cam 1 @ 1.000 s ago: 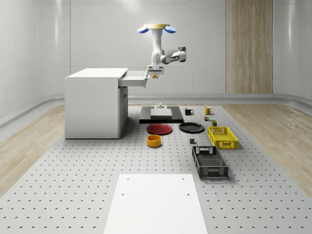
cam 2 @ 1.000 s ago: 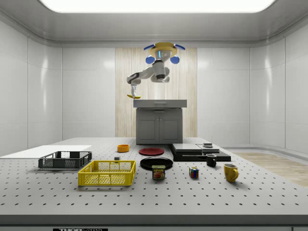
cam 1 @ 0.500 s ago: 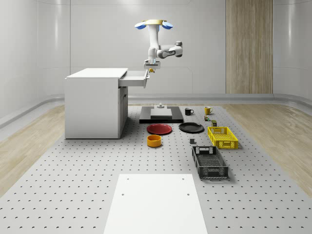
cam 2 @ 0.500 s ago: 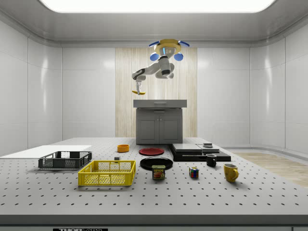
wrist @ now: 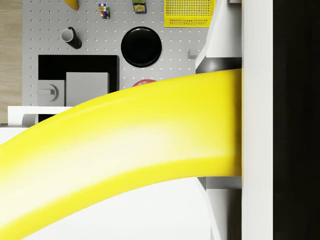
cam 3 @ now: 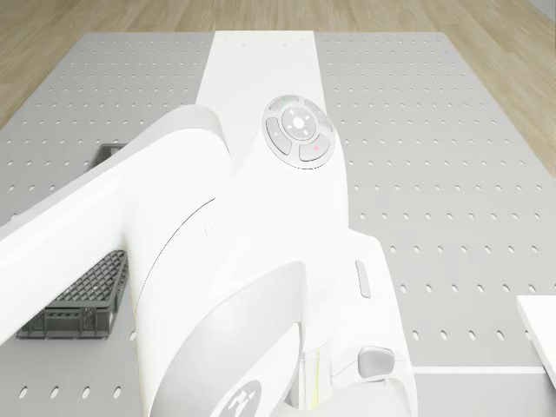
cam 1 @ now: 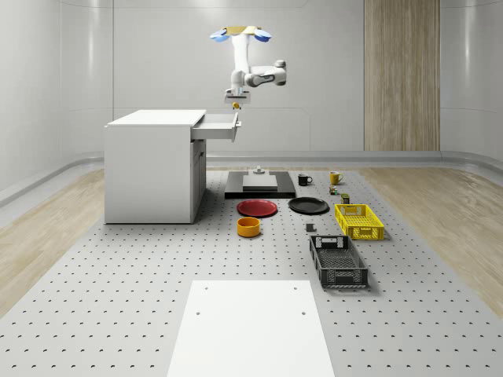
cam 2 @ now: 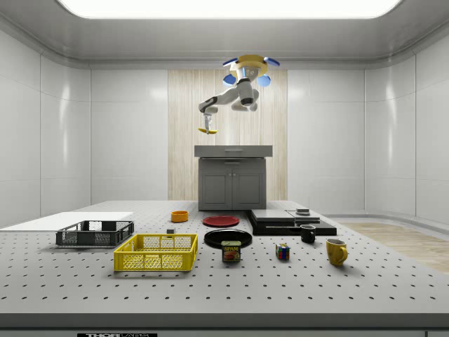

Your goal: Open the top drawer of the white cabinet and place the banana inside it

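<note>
Since a second earlier, the drone (cam 1: 240, 34) rose above the open drawer (cam 1: 218, 125); its gripper (cam 1: 236, 100) squeezed the banana (cam 2: 208, 130) tight, ready to drop it in.

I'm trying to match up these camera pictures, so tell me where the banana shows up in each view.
Whole-scene view: banana hangs in the gripper, just above the open top drawer.
Side view: banana above the white cabinet, toward the side view's left.
Drone view: the arm fills the foreground; I cannot make out the banana.
Wrist view: banana close up, across the picture.
Shared landmark: the yellow basket.
</note>
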Tool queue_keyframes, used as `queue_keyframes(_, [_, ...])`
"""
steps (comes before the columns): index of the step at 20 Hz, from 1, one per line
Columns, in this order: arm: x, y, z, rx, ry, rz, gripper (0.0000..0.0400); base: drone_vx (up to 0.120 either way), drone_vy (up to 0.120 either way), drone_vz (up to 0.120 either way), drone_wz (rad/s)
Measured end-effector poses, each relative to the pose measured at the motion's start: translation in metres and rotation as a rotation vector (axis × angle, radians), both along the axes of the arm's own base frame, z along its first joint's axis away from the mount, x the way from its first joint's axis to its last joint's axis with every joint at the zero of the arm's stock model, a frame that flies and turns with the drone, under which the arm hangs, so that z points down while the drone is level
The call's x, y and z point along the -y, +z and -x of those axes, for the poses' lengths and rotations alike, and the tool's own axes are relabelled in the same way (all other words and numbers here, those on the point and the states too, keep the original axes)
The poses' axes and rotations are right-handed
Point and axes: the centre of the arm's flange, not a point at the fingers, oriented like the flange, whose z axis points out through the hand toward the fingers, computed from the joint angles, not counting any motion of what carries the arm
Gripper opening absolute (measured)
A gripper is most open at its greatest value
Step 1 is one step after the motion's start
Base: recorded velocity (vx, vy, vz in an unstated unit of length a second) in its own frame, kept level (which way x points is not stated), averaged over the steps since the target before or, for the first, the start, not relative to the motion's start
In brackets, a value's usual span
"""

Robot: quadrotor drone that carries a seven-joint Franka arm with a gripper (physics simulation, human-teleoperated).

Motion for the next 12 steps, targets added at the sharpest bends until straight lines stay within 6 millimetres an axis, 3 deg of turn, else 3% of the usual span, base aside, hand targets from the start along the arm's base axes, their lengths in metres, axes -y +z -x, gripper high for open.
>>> queue_keyframes(2, [0.0,0.0,0.0,0.0,0.0,0.0,0.02,0.0,-0.12,0.04,0.0])
queue_keyframes(6, [0.0,0.0,0.0,0.0,0.0,0.0,0.02,0.0,-0.12,0.12,0.0])
queue_keyframes(8, [0.0,0.0,0.0,0.0,0.0,0.0,0.02,0.0,-0.1,0.0,0.0])
queue_keyframes(9, [0.0,0.0,0.0,0.0,0.0,0.0,0.02,0.0,0.0,0.0,0.0])
queue_keyframes(12, [0.0,0.0,0.0,0.0,0.0,0.0,0.02,-0.12,0.0,0.0,0.0])
